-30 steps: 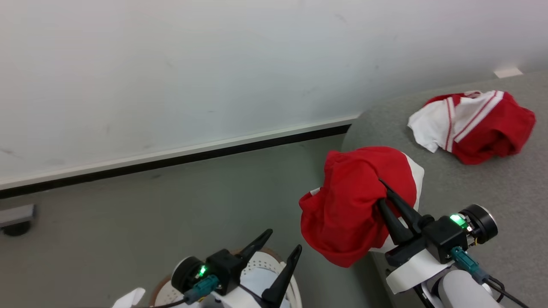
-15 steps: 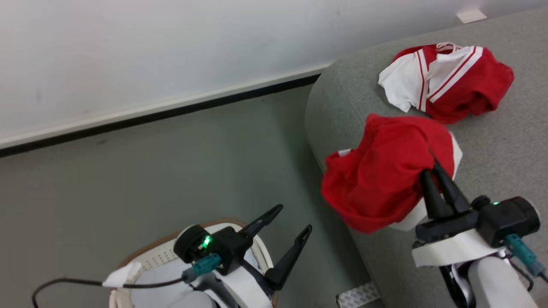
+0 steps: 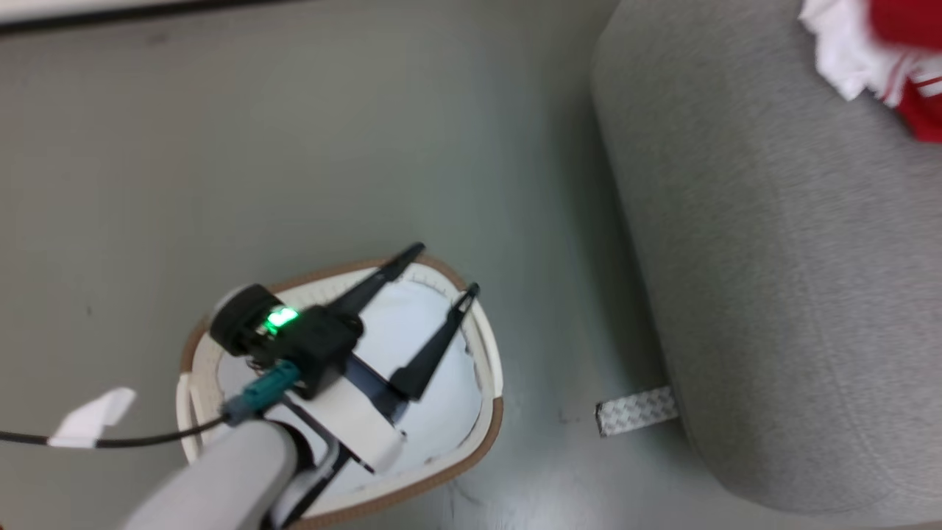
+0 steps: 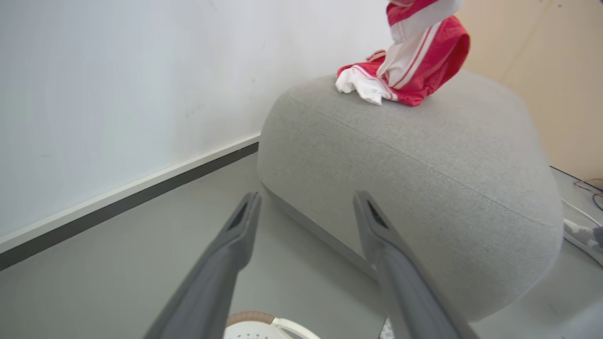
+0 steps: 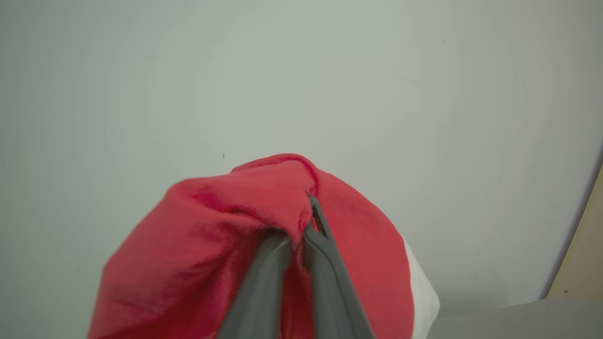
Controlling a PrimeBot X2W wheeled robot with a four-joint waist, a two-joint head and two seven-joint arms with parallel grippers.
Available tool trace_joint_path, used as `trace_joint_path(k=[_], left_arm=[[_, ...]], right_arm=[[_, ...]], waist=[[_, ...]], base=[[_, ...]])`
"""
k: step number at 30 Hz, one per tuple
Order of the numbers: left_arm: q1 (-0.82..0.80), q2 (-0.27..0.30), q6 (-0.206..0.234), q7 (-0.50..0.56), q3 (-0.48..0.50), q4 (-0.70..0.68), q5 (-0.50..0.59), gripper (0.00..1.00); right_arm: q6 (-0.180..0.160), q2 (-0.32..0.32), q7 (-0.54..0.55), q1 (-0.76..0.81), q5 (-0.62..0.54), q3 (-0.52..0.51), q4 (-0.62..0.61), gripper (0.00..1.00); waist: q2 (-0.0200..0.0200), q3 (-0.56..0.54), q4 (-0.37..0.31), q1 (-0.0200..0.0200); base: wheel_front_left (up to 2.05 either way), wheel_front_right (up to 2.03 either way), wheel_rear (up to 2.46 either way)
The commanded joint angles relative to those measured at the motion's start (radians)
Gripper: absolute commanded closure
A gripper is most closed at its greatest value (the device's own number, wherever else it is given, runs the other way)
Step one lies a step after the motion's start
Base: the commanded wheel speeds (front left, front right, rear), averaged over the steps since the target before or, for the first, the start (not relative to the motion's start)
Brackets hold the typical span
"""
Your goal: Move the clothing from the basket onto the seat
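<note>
In right tool — clothing; left tool spread.

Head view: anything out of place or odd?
Nothing spilled or damaged. One oddity: a small patterned silver strip lies on the floor beside the base of the seat, purpose unclear. The clothing on the seat sits in a crumpled heap.

The left tool points up and right in the head view, its two dark fingers spread wide apart. Its pale forearm enters from the lower left, with a green light lit at the wrist. The right tool has its fingers pinched together on a fold of the clothing.
</note>
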Motion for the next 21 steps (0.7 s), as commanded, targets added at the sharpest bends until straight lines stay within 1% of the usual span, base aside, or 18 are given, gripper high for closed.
trace_joint_path(k=[1,4,7,9,13,17,18,19,20,21], left_arm=[[-0.015,0.019,0.003,0.001,0.015,-0.010,-0.005,0.00],[-0.024,0.048,0.009,0.004,0.043,-0.032,-0.018,0.00],[-0.032,0.067,0.012,0.010,0.061,-0.053,-0.027,0.00],[-0.034,0.074,0.015,0.008,0.070,-0.062,-0.031,0.00],[-0.026,0.081,0.025,-0.001,0.083,-0.072,-0.034,0.00],[-0.014,0.091,0.025,-0.009,0.086,-0.073,-0.039,0.00],[-0.011,0.092,0.027,-0.009,0.086,-0.072,-0.040,0.00],[-0.009,0.094,0.028,-0.011,0.086,-0.073,-0.041,0.00],[-0.006,0.095,0.027,-0.013,0.083,-0.075,-0.040,0.00],[-0.002,0.096,0.026,-0.013,0.082,-0.076,-0.039,0.00]], right_arm=[[-0.002,-0.018,0.016,-0.058,0.005,-0.037,-0.009,1.00],[-0.002,-0.054,0.061,-0.175,0.005,-0.151,0.015,1.00],[-0.002,-0.090,0.088,-0.246,-0.047,-0.253,0.071,1.00],[-0.002,-0.102,0.092,-0.268,-0.084,-0.316,0.113,1.00],[-0.002,-0.101,0.063,-0.238,-0.149,-0.452,0.191,1.00],[-0.002,-0.063,0.005,-0.175,-0.198,-0.571,0.279,1.00],[-0.002,-0.055,-0.010,-0.158,-0.218,-0.586,0.301,1.00],[-0.002,-0.043,-0.027,-0.145,-0.230,-0.600,0.322,0.80],[-0.002,-0.033,-0.046,-0.133,-0.239,-0.614,0.344,0.56],[-0.002,-0.024,-0.065,-0.121,-0.249,-0.621,0.362,0.24]], waist=[[-0.0001,0.107,0.053,-0.0004],[-0.0001,0.152,0.061,-0.0004],[-0.0001,0.189,0.072,-0.0004],[-0.0001,0.206,0.082,-0.0004],[-0.0001,0.228,0.094,-0.0004],[-0.0001,0.226,0.096,-0.0004],[-0.0001,0.223,0.094,-0.0004],[-0.0001,0.218,0.091,-0.0004],[-0.0001,0.211,0.087,-0.0004],[-0.0001,0.203,0.084,-0.0004]], base=[[0.00,0.00,0.00],[0.00,0.00,0.00],[0.00,0.00,0.00],[0.00,0.00,0.00],[0.00,0.00,0.00],[0.00,0.00,0.00],[0.00,0.00,0.00],[0.00,0.00,0.00],[0.00,0.00,0.00],[0.00,0.00,0.00]])
